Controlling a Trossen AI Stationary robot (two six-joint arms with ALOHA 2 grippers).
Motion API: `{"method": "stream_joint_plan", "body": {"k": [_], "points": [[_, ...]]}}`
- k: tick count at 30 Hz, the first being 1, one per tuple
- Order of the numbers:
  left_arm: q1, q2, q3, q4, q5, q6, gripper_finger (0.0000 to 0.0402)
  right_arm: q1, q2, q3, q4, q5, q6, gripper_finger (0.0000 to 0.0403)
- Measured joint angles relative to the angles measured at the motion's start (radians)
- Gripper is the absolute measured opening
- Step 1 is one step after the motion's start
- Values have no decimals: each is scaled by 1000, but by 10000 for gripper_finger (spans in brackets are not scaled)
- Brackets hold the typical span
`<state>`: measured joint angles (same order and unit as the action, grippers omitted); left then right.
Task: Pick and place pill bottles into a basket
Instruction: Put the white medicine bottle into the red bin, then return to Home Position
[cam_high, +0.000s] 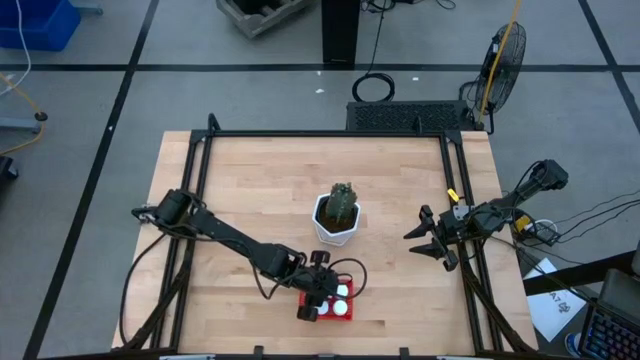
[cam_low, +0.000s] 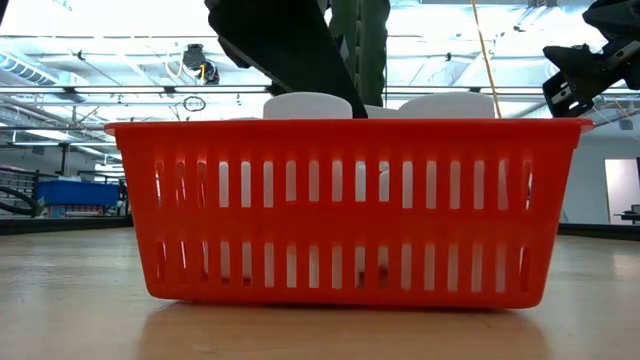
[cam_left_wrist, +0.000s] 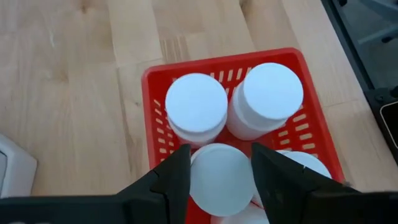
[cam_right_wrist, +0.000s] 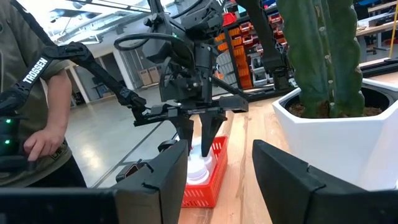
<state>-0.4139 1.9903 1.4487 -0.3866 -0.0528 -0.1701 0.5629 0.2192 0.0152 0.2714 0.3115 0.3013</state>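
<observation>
The red mesh basket (cam_high: 327, 303) stands on the wooden table near its front edge, in front of the white pot. Inside it stand several white pill bottles; two round caps (cam_left_wrist: 196, 106) (cam_left_wrist: 270, 93) show on the far side of my fingers and another (cam_left_wrist: 305, 165) beside them. My left gripper (cam_left_wrist: 221, 152) reaches down into the basket and is part open around one more pill bottle (cam_left_wrist: 221, 180). My right gripper (cam_high: 425, 240) waits open and level at the table's right side, nothing between its fingers. My left gripper is poised at two opposite sides of the pill bottle's round cap (cam_left_wrist: 199, 171), one finger on each side. The fingers (cam_left_wrist: 177, 168) come from above, slanting down. The bottle stands upright inside the basket, its cap (cam_low: 305, 103) level with the neighbouring cap (cam_low: 445, 103).
A white hexagonal pot with a green cactus (cam_high: 338, 215) stands mid-table, just behind the basket. Black frame rails (cam_high: 465, 200) run along the table's sides. A person (cam_right_wrist: 31, 112) stands beyond the table's front edge. Bare wood lies left and right of the basket.
</observation>
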Motion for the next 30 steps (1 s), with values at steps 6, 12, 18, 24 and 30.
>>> {"method": "stream_joint_plan", "body": {"k": [6,12,18,24,30], "points": [[10,-5,0,-6,0,-27,168,0,0,0,0,0,0,175],[12,-37,-1,-3,0,-48,197,0,0,0,0,0,0,172],[14,-89,-1,-43,0,-104,219,0,0,0,1,0,0,175],[14,-153,-1,-120,0,-94,171,0,2,0,1,0,0,172],[14,-298,-88,-151,-26,-71,21,0,5,0,0,0,0,175]]}}
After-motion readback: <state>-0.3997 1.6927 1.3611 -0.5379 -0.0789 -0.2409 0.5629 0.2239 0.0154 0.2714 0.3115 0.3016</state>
